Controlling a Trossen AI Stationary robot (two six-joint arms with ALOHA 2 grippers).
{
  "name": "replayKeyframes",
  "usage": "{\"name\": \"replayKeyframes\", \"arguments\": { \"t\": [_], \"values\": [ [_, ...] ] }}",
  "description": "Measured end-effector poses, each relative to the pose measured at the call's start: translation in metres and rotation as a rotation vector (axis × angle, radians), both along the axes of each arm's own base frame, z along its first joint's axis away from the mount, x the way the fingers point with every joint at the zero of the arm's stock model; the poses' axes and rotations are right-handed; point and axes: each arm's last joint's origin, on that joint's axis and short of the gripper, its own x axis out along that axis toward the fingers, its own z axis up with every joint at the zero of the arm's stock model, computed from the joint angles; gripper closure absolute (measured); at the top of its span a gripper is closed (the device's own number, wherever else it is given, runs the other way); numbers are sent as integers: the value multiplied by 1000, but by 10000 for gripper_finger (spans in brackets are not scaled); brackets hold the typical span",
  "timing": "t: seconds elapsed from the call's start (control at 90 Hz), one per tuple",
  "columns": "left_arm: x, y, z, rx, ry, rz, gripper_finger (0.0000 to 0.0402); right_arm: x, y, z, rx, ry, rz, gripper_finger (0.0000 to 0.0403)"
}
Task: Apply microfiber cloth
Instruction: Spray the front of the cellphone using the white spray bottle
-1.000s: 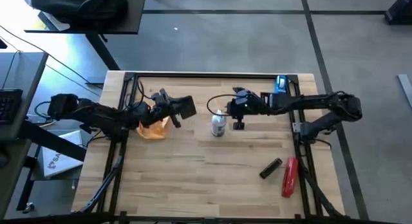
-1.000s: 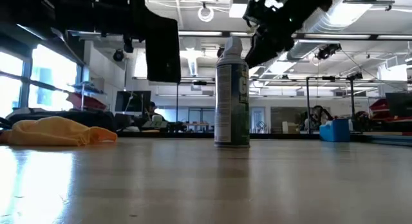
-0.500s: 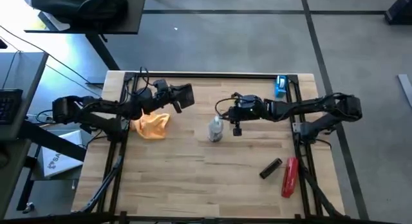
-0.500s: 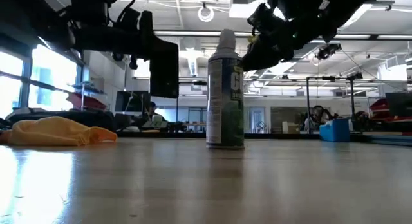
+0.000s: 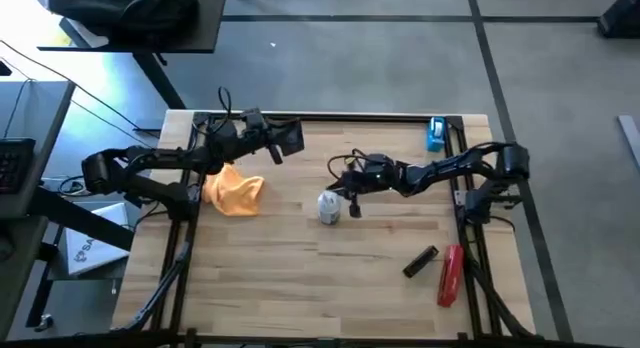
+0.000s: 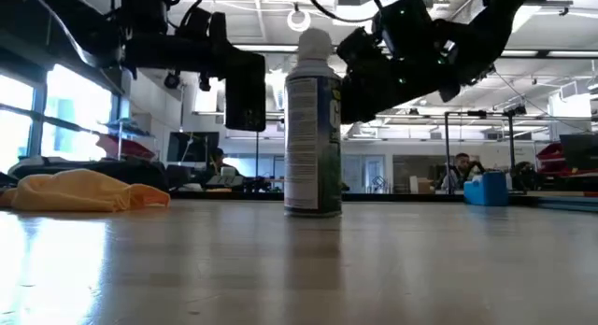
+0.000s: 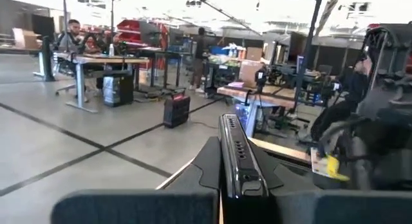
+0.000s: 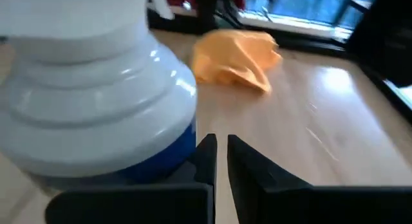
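Observation:
The orange-yellow microfiber cloth (image 5: 234, 192) lies crumpled on the table's left part, and also shows in the low view (image 6: 82, 190) and the right wrist view (image 8: 235, 57). No gripper touches it. My left gripper (image 5: 268, 146) is above and beyond the cloth, shut on a black phone (image 5: 291, 138). A white spray can (image 5: 330, 207) stands upright mid-table. My right gripper (image 5: 350, 191) is shut beside the can's top, on its right. My left gripper pinches the black phone between its two fingers, one on each flat face, by the end nearest the wrist (image 7: 241, 183). The phone runs forward along the fingers with a thin side edge toward the camera. It is lifted well clear of the table (image 6: 245, 93). My right gripper's shut fingers (image 8: 207, 156) lie against the spray can's shoulder below the cap (image 8: 168, 137), the outer side of one finger on it. They come slanting down from the table's right. The can stands upright on the table.
A red tool (image 5: 450, 274) and a small black object (image 5: 420, 260) lie near the front right. A blue object (image 5: 437, 133) sits at the far right corner. Bare wood stretches along the near edge. People sit in the room beyond.
My left gripper has carried the phone toward the table's far edge, away from the cloth. My right gripper has come down toward the left and near edges, and the spray can has slid the same way, staying upright. The cloth has stayed put.

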Motion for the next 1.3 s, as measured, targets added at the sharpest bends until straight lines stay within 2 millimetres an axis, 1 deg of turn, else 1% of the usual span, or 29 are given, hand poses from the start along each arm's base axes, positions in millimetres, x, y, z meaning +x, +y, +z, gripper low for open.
{"name": "replayKeyframes", "arguments": {
  "t": [0.089,0.211,0.333,0.422,0.5,0.567,0.622,0.756,0.811,0.867,0.956,1.056,1.156,1.3],
  "values": [
    [0,0,0,-1,2,-2,399,3,9,-4,20,19,19,396],
    [2,-3,0,0,1,-18,399,4,21,-4,42,22,20,396],
    [7,-13,0,-1,1,-53,399,4,33,-4,66,28,38,396],
    [11,-22,0,-3,0,-54,399,1,39,2,72,49,-1,396],
    [13,-31,1,16,7,-52,399,-4,37,16,49,73,-48,396],
    [14,-38,5,36,-3,-35,399,-9,32,35,-1,84,-67,396],
    [13,-42,8,48,-14,-21,399,-13,28,55,-43,87,-66,396],
    [10,-46,14,57,-40,38,399,-21,18,103,-180,54,-28,396],
    [10,-48,14,47,-39,62,399,-21,13,119,-231,28,3,396],
    [11,-50,13,33,-40,85,399,-18,9,134,-244,0,60,396],
    [13,-58,14,15,-50,100,399,-7,0,147,-194,-7,189,400],
    [15,-69,13,1,-49,128,399,10,-6,148,-146,71,302,402],
    [16,-80,13,0,-37,164,399,26,-5,147,-141,157,390,403],
    [17,-94,12,-14,-34,180,399,41,1,152,-141,167,501,403]
  ]
}}
